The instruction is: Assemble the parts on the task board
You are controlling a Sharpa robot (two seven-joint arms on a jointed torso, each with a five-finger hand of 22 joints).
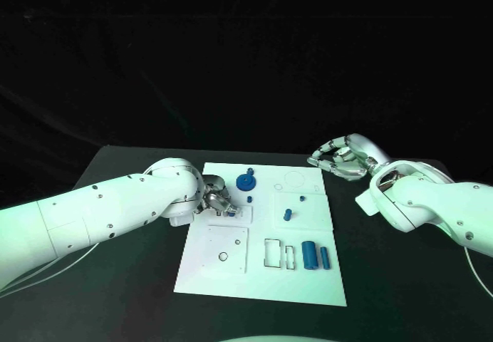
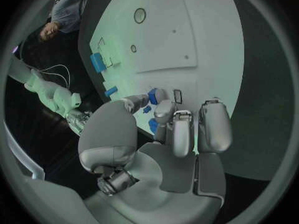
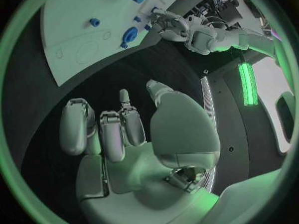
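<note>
Black table (image 1: 123, 285) is seen under the whole set-up. White task board (image 1: 257, 281) lies at its middle, long side running near to far.

Left arm (image 1: 92, 210) reaches in from the left and ends at the board's left edge, about halfway along. Right arm (image 1: 442, 203) comes in from the right and stops short of the board's far right corner.

Right hand (image 1: 339, 158) is held over the black table just beside the far right corner of the board, not touching it. Its fingers (image 3: 112, 132) are curled inward but kept apart, and nothing is held in them.

Left hand (image 1: 219, 199) is set over the board's left edge. In the left wrist view its fingertips (image 2: 163, 109) are drawn together around a small blue part (image 2: 152, 96), which appears pinched between thumb and finger; the contact itself is partly hidden.

Parts on the board, by size: a round blue part (image 1: 246, 182) with a peg on top stands toward the far end, near the left hand. Two blue cylinders (image 1: 309, 255) lie side by side at the near right, beside an outlined rectangular recess (image 1: 272, 253). A short blue peg (image 1: 288, 212) and a smaller blue piece (image 1: 301, 198) lie toward the right, mid-board. A faint circle outline (image 1: 295, 177) is marked at the far right.
</note>
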